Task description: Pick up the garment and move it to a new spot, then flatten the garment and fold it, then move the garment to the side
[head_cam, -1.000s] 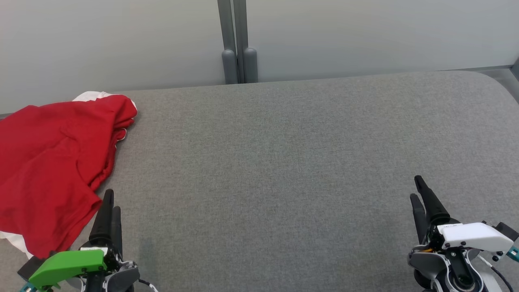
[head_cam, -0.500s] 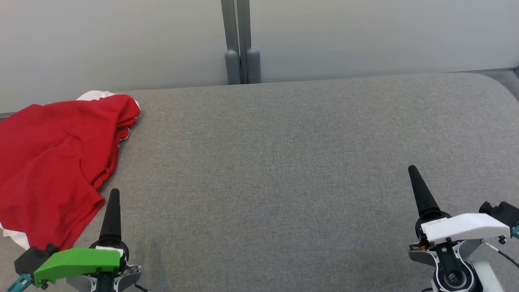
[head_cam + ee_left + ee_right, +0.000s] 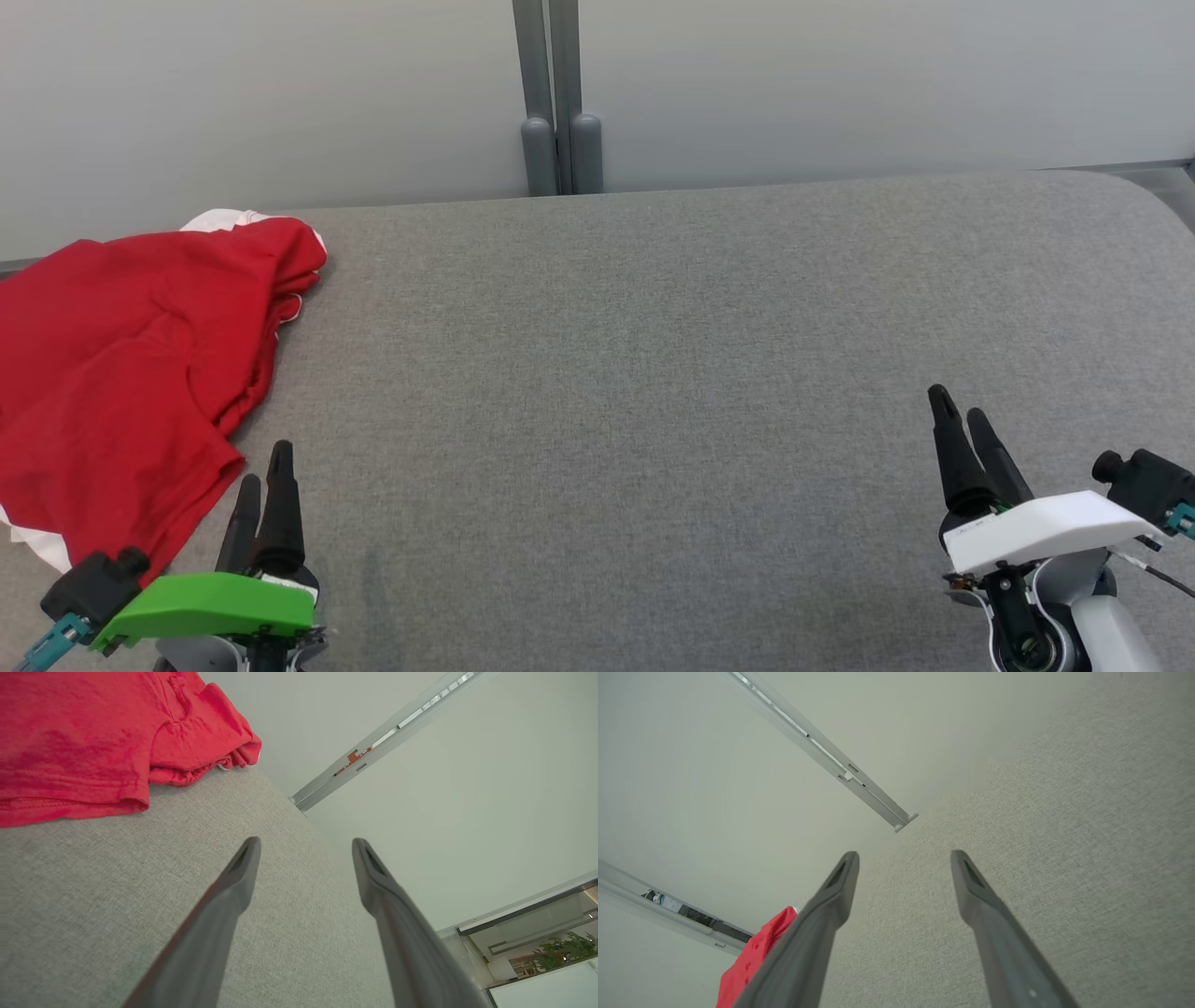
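The garment is a crumpled red shirt with white trim, lying at the far left of the grey padded table. In the left wrist view the garment is at the upper left, apart from the fingers. A corner of the garment shows at the lower left of the right wrist view. My left gripper stands open just right of the shirt's near hem, holding nothing. Far from the shirt, at the lower right, my right gripper is open and empty.
A pale wall with a grey vertical post runs behind the table. The table's far right corner is rounded. The grey surface stretches wide between the two grippers.
Both wrists have rolled, so each gripper's two fingers show apart again after appearing as one half a second ago. The view has shifted slightly. The shirt lies as before.
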